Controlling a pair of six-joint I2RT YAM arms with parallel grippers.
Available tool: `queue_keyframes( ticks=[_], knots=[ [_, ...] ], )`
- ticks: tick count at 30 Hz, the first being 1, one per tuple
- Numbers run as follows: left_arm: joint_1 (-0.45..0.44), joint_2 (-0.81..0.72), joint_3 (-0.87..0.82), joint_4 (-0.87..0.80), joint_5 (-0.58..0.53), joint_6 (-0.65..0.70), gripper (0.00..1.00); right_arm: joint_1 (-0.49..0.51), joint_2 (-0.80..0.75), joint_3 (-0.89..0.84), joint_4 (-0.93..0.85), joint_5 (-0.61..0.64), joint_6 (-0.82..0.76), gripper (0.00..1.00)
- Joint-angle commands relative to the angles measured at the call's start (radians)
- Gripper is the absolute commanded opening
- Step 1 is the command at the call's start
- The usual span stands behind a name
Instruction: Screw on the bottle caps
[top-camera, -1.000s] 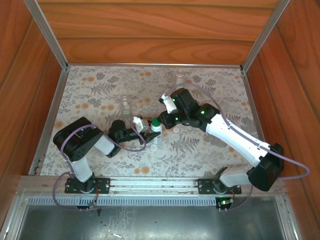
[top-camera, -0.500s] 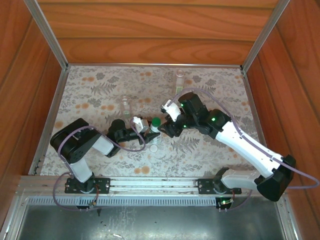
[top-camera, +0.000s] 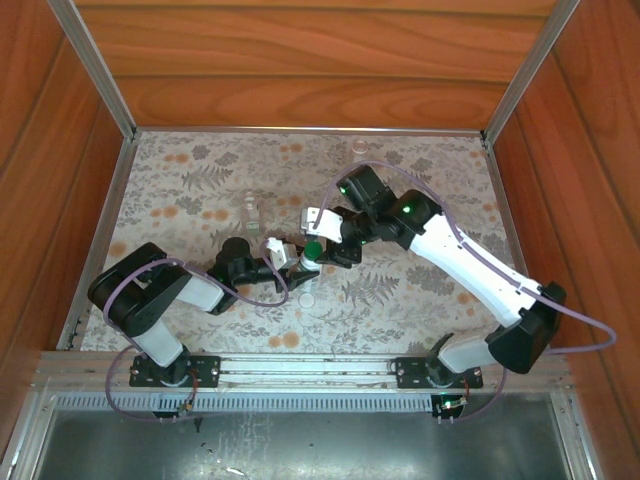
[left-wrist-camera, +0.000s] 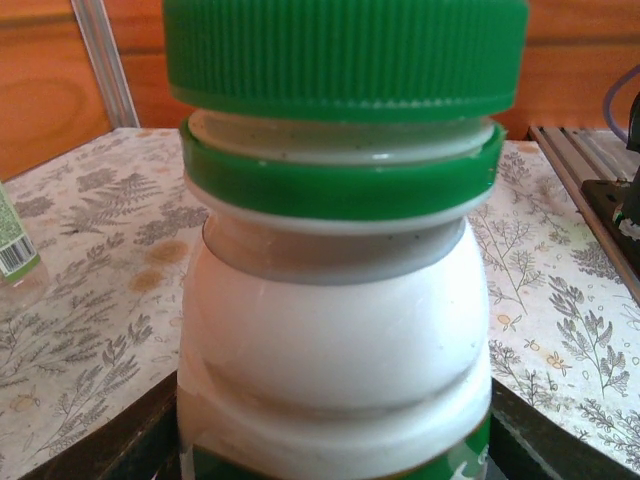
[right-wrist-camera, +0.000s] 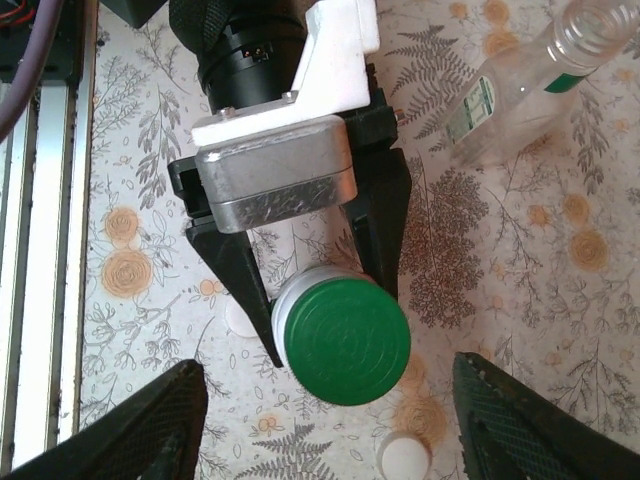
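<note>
The left arm (top-camera: 150, 295) and right arm (top-camera: 460, 262) are built of white links and black joints, each looped by a purple cable (top-camera: 383, 166). The left gripper (right-wrist-camera: 330, 325) is fitted with black jaws.

The desk (top-camera: 180, 200) has a pale covering printed with grey ferns and orange flowers. Reddish-brown wood-panel walls (top-camera: 300, 60) enclose it on three sides, with aluminium posts (top-camera: 93, 65) rising from the far corners. An aluminium rail (top-camera: 300, 368) runs along the near edge, beside a grey metal sheet (top-camera: 300, 440). The light is soft and even.
</note>
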Motion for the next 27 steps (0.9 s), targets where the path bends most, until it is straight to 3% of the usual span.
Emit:
queue_keyframes(
  ticks=[1,17,27],
  knots=[
    [0.007,-0.013,-0.008,-0.014,0.026,0.027,0.58,0.006,0.043,0.059,-0.101,-0.026,-0.096,0.67],
    [0.007,-0.003,-0.003,-0.022,0.022,0.027,0.58,0.006,0.161,0.129,-0.127,-0.041,-0.100,0.57],
    [0.008,-0.007,-0.005,-0.025,0.016,0.031,0.58,0.005,0.179,0.132,-0.121,-0.033,-0.091,0.45]
  ],
)
